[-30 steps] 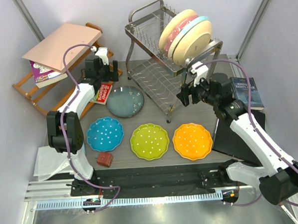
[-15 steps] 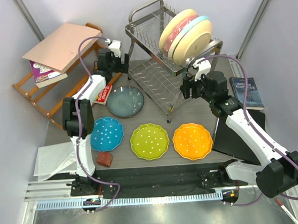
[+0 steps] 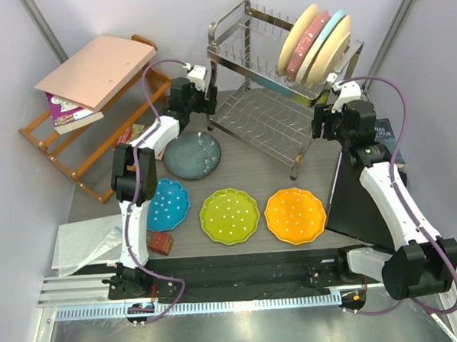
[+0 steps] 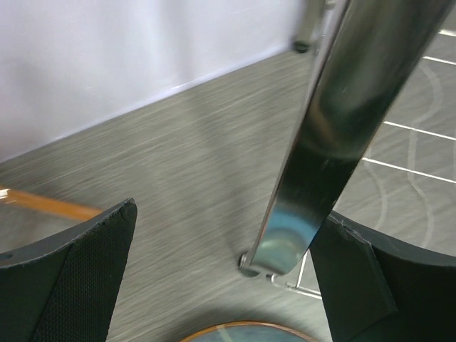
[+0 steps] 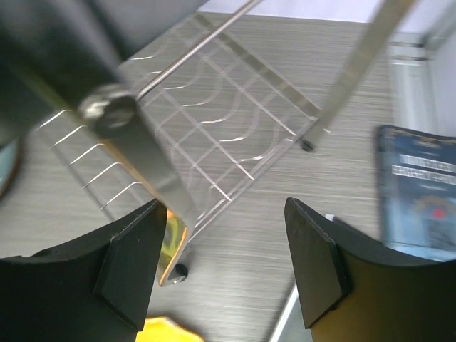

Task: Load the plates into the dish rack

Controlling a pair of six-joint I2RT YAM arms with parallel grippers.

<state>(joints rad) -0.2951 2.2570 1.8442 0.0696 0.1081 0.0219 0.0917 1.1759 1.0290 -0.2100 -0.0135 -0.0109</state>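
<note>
Grey wood-grain table point(image 3: 244, 174) fills my top view, with pale walls around it. Toward 1 o'clock stands the dish rack point(image 3: 265, 117), its two chrome tiers set at a slant to the table's near edge. Four plates point(image 3: 317, 40), cream, pink, pale blue and cream, stand on edge at the right end of its upper tier.

All four task plates lie flat on the table, outside the rack. The dark speckled plate point(image 3: 192, 155) sits just off the rack's 8 o'clock corner. The blue plate point(image 3: 169, 205), lime green plate point(image 3: 229, 216) and orange plate point(image 3: 295, 216) run in a row toward 6 o'clock. My left arm crosses the blue one's left edge.

On the left wrist camera, the left gripper point(image 4: 231, 214) is spread wide with nothing clamped. The rack's front left leg point(image 4: 320, 142) stands between the fingers, close against the right one. I cannot tell whether they touch.

On the right wrist camera, the right gripper point(image 5: 224, 206) is also released, with bare table showing between its fingers. A blurred rack post point(image 5: 142, 153) runs just beside the left finger, and the lower wire shelf point(image 5: 214, 135) lies beyond.

A dark blue book point(image 5: 420, 192) lies at 3 o'clock. A slanted wooden shelf point(image 3: 66, 141) stands at 10 o'clock, and a small brown block point(image 3: 160, 243) sits near the blue plate at 7 o'clock.
</note>
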